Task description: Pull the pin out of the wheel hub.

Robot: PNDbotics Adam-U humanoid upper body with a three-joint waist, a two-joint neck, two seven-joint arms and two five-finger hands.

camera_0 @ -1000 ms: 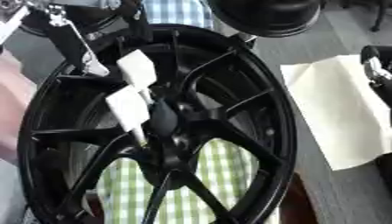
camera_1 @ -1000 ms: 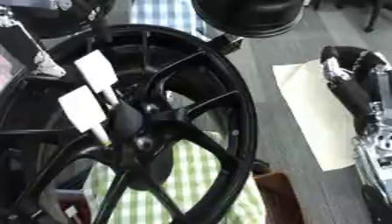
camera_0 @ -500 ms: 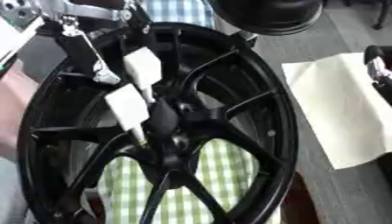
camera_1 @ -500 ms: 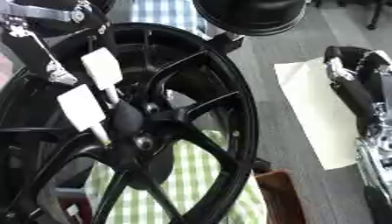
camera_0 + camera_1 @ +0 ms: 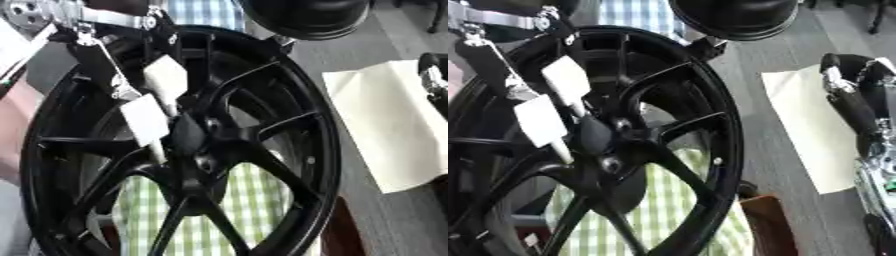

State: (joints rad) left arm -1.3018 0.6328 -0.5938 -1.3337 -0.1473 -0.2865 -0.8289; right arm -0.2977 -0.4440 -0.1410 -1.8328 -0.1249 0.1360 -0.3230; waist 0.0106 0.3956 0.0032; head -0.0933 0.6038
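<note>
Wheel hub (image 5: 197, 150) lies face up; left hand (image 5: 144, 100) is open by a white-headed pin, right hand (image 5: 855, 95) relaxed.

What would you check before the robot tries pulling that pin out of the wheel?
1. Left hand at the hub: ok, its black and silver fingers reach down towards the centre of the wheel.
2. Pin in sight: ok, two white-headed pins stand in the hub.
3. Fingers closed on the pin: not yet, the left hand is still open.
4. Right hand out of the way: ok, it rests over the paper, off the wheel.
5. Wheel steady: cannot tell, what supports it is not shown.
</note>
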